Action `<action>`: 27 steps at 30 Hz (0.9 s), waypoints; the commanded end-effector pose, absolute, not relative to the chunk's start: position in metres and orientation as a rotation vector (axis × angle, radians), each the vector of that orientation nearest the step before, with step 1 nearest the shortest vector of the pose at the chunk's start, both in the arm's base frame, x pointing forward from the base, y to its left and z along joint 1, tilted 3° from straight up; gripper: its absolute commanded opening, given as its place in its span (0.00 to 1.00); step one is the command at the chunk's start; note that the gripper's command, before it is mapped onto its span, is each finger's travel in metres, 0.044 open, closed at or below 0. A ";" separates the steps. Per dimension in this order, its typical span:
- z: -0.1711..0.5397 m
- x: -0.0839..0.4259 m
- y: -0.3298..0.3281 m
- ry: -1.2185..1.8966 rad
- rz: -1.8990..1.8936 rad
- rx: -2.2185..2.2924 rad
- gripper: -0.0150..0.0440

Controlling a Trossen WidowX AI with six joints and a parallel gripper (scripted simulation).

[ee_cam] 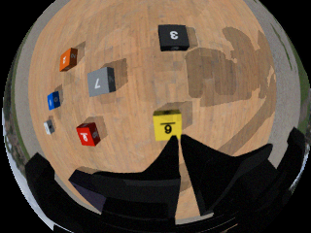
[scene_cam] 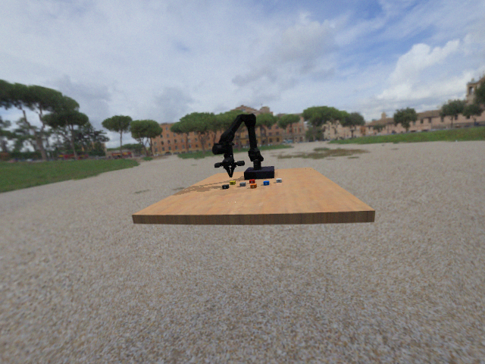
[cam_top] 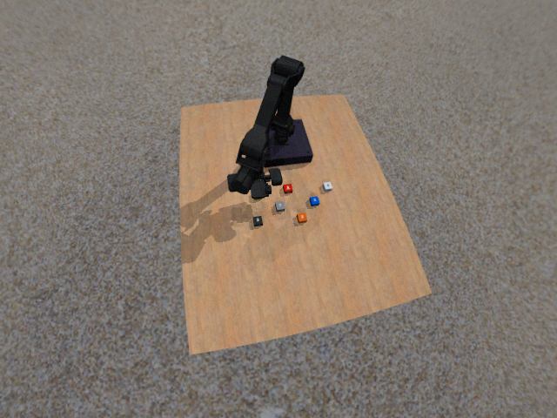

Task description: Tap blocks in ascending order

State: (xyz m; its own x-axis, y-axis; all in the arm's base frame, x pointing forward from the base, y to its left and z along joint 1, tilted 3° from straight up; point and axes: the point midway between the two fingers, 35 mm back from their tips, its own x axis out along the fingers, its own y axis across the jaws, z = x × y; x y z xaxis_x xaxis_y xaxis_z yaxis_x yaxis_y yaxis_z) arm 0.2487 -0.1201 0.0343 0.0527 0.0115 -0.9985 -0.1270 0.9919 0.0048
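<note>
My gripper (scene_cam: 229, 176) (ee_cam: 178, 139) is shut and empty. It hangs above the table, its tips at the near edge of the yellow block in the wrist view. The yellow block (scene_cam: 233, 183) (ee_cam: 167, 127) reads as an underlined 9, upside down; the arm mostly hides it in the top view. The black block (cam_top: 258, 220) (ee_cam: 173, 37) shows 3 and the grey block (cam_top: 280, 206) (ee_cam: 99, 83) shows 7. The orange block shows 2; the red block (cam_top: 287, 188) (ee_cam: 87, 134), blue block (cam_top: 314, 200) (ee_cam: 53, 100) and white block (cam_top: 327, 185) (ee_cam: 49, 127) have digits too unclear to read.
The dark arm base (cam_top: 290, 145) (scene_cam: 259, 172) stands on the wooden table (cam_top: 292, 279) (scene_cam: 255, 205), behind the blocks. The grey and red blocks lie beside the yellow one. The arm's shadow falls across the table's left side.
</note>
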 end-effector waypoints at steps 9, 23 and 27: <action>0.020 0.251 -0.120 1.507 0.105 -0.093 0.29; 0.005 0.252 -0.120 1.507 0.105 -0.092 0.29; 0.035 0.250 -0.120 1.507 0.105 -0.093 0.29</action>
